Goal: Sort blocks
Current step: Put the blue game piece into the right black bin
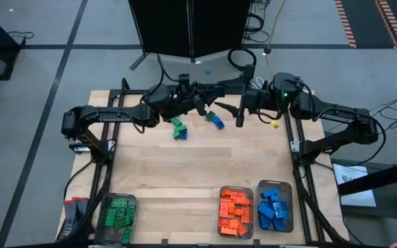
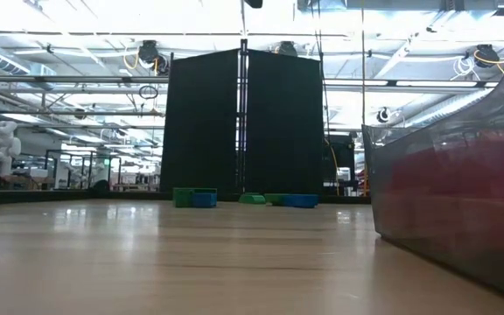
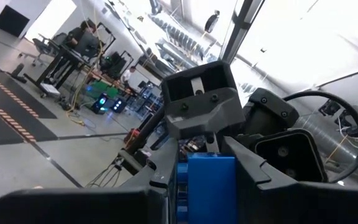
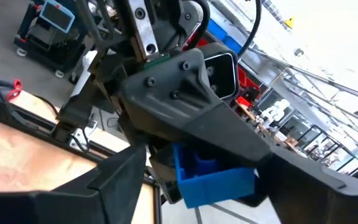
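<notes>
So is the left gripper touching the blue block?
Touching. The left wrist view shows the blue block squeezed between the left gripper's own dark fingers, no gap on either side. The right wrist view shows that block between the right gripper's open fingers.

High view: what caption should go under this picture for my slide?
Two robot arms meet above the table, passing a blue block; sorted trays wait below.

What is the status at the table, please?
Left claw shut on blue block, raised. Right claw open around it. Loose blocks on table.
</notes>
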Robot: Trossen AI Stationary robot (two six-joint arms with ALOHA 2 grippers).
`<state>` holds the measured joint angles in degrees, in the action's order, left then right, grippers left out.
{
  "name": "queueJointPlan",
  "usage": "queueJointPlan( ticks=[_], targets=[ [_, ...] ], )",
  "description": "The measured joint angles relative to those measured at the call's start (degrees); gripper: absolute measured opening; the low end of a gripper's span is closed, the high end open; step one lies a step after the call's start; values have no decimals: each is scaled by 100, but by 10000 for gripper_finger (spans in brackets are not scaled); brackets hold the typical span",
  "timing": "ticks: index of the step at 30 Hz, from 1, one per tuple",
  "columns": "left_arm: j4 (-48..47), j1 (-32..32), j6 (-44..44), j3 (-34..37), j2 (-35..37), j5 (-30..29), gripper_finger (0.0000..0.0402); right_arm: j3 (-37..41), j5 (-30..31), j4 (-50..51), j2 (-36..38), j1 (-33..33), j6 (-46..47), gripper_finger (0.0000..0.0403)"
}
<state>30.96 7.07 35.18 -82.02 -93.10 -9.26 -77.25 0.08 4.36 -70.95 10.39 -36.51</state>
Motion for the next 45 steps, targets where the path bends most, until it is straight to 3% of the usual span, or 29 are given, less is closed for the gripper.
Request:
queueJointPlan(
  ticks=[5,11,15,23,30,34,37,42,45],
  targets=[
    [-22,2,-2,2,0,11,80,0,45,-37,-43,2,2,232],
    [-31,-1,56,2,0,33,80,-3,104,-37,-34,2,-76,125],
    [-42,4,70,2,0,123,80,-4,222,-37,-34,-2,-103,124],
    [-31,-2,-166,3,0,389,173,-4,423,18,61,-7,-126,124],
    [-20,2,-421,2,0,735,191,-4,983,516,548,-7,-299,124],
    [-32,40,-466,2,9,801,192,-4,1568,1785,1131,13,168,124],
    [-327,150,-459,2,9,766,193,-4,1620,3427,1638,-2,1292,124],
    [-1218,220,-448,1,9,754,194,-4,216,5909,2155,-14,3786,124],
    [-1697,245,-446,0,7,603,194,-2,-580,7091,2238,-169,4826,124]
  ],
)
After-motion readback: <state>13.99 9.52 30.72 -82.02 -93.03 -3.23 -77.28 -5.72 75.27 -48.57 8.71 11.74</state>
